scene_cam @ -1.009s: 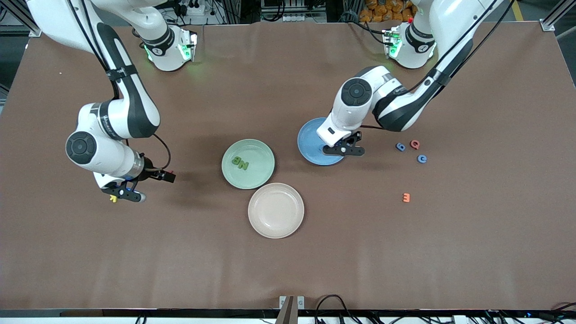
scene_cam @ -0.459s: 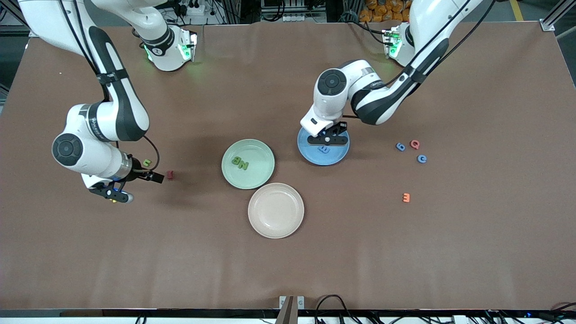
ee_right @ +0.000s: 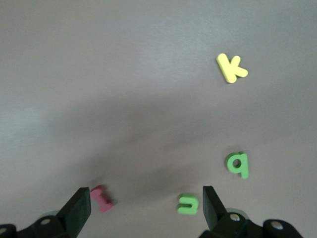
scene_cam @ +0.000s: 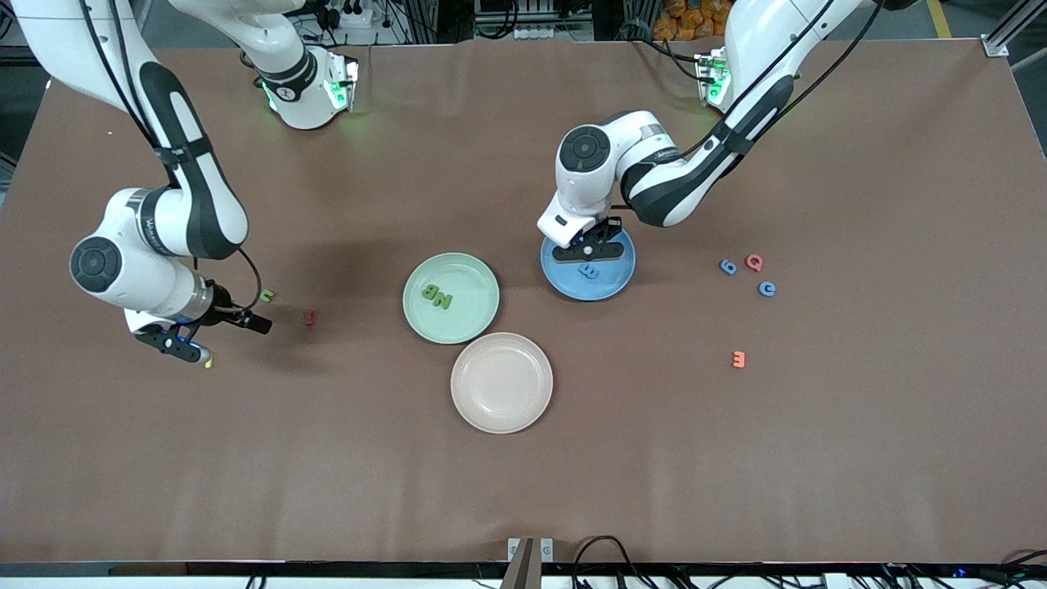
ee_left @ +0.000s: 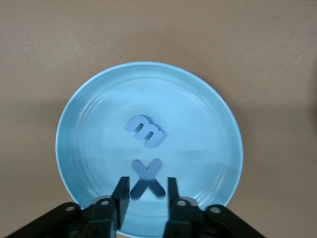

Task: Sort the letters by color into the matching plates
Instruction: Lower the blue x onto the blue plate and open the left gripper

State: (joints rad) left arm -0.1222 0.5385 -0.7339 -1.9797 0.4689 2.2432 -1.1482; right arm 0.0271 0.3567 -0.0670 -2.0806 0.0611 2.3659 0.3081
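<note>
Counting from the camera's edge of the counter (scene_cam: pixel 523 491), three plates show: beige (scene_cam: pixel 501 413) nearest, green (scene_cam: pixel 470 323) next, blue (scene_cam: pixel 617 278) farthest. Loose odd letters number four: orange E (scene_cam: pixel 739 359), yellow K (ee_right: pixel 231 67), red letter (scene_cam: pixel 309 316) and pink Q (scene_cam: pixel 754 263). Green letters number four: N (scene_cam: pixel 443 300) and B (scene_cam: pixel 429 290) lie in the green plate, n (scene_cam: pixel 267 296) and q (ee_right: pixel 237 164) on the counter toward the right arm's end. Blue ones number four: C (scene_cam: pixel 766 289) and 6 (scene_cam: pixel 727 267) lie on the counter near Q, m (ee_left: pixel 145 131) lies in the blue plate, and X (ee_left: pixel 147 178) sits at the left end effector (ee_left: pixel 147 191) over that plate; whether it is clenched on X I cannot tell. Spread wide and empty, the right end effector (ee_right: pixel 146 198) hangs over the counter by n and the red letter.
</note>
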